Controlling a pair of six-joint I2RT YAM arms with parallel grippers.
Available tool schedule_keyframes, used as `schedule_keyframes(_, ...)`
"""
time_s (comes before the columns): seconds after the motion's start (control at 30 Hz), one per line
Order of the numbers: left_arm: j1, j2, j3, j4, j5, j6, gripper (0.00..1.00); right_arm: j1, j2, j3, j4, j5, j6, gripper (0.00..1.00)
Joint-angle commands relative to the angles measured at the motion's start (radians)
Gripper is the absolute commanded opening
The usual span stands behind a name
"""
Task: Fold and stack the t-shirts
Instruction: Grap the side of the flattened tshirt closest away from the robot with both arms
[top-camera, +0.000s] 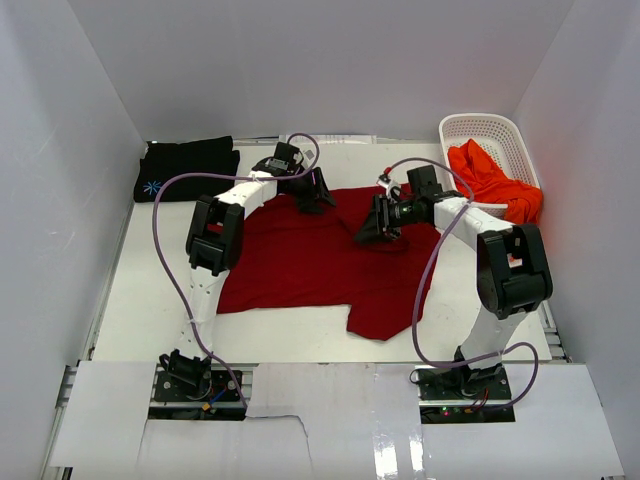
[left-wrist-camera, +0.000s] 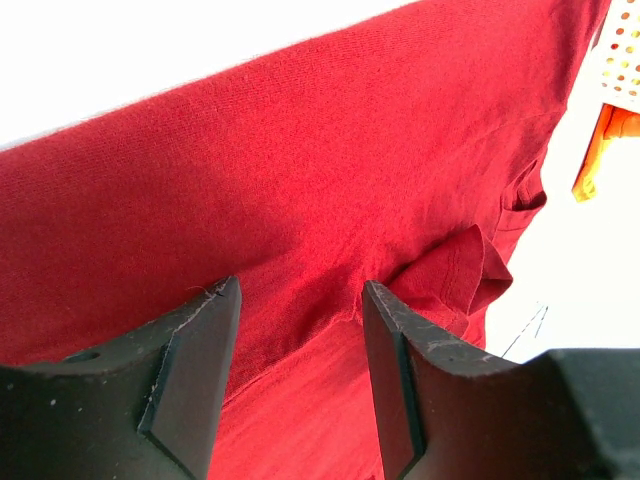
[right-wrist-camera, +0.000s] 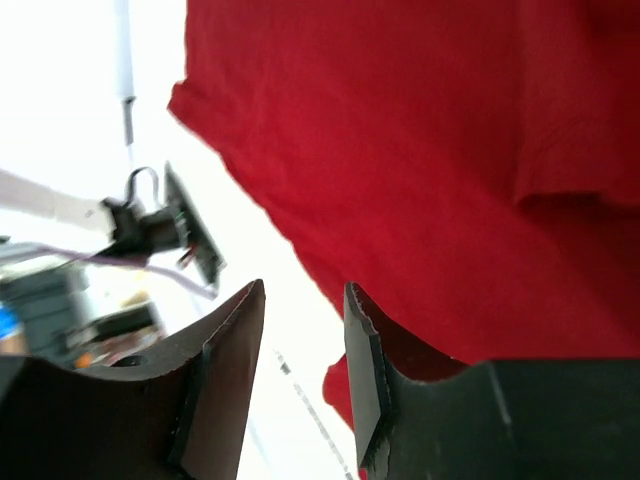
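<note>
— Dark red t-shirt (top-camera: 300, 265) first: where do we have it?
— Spread across the middle of the table (top-camera: 140, 300), mostly flat, with one flap reaching toward us at the near right. We cannot tell whether any part is already doubled over.
— And the other two?
— The black t-shirt (top-camera: 187, 168) lies as a compact bundle at the far left corner. The orange-red t-shirt (top-camera: 490, 180) is heaped in the white basket (top-camera: 478, 124) at the far right. So we judge we are partway through folding the dark red one, with the orange-red one not yet begun.
— What are our hands doing?
— The left gripper (left-wrist-camera: 300, 295) hovers over the far part of the red cloth, jaws well apart, nothing between them. The right gripper (right-wrist-camera: 305, 295) hangs over the shirt's right part near an edge. Its jaws are parted by a narrower gap, bare table shows through, and it grips nothing.
— Next move, then?
— We think each gripper needs to drop onto an edge of the red cloth and pinch it cleanly. Then both should carry it across together, so the fold lands square and does not bunch.
</note>
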Motion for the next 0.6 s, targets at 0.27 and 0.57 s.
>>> schedule_keyframes(0.27,-0.001,-0.097,-0.027,-0.025,-0.029,0.032,0.63,0.089,-0.042,0.057,-0.083,0.481,-0.103,0.44)
schedule_keyframes(0.57,-0.001,-0.149,-0.1,0.015,-0.047,0.005,0.63,0.154,-0.309,-0.494,0.522,0.652,0.251,0.46)
